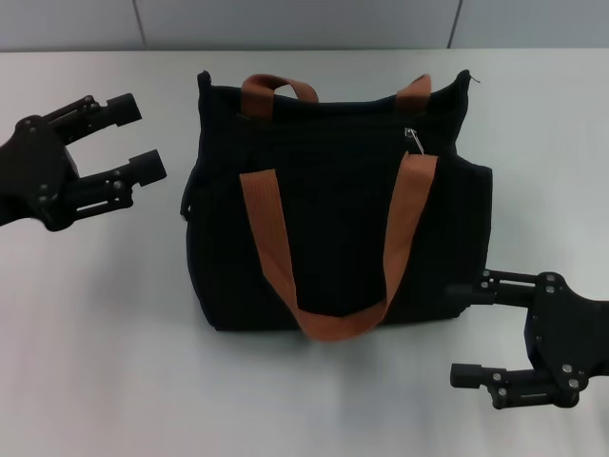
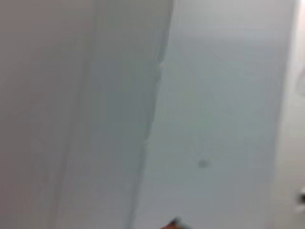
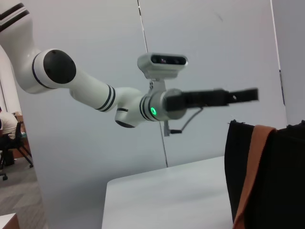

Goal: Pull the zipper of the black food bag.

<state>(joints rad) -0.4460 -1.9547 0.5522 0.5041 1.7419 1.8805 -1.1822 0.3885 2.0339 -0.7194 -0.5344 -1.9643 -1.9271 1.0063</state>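
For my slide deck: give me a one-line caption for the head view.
Black bag on the table, zipper untouched, between open left gripper and right gripper.

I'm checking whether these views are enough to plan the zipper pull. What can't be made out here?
- Zip line beyond the zipper: head view, black on the black food bag, so how far it is closed is unclear.
- Left wrist view: blurred, shows only a sliver of the bag.
- Right wrist view: bag cut off by the edge; zipper absent.
- Right gripper: open, partly cut off in head view.
- Left gripper: open, clear of the bag.
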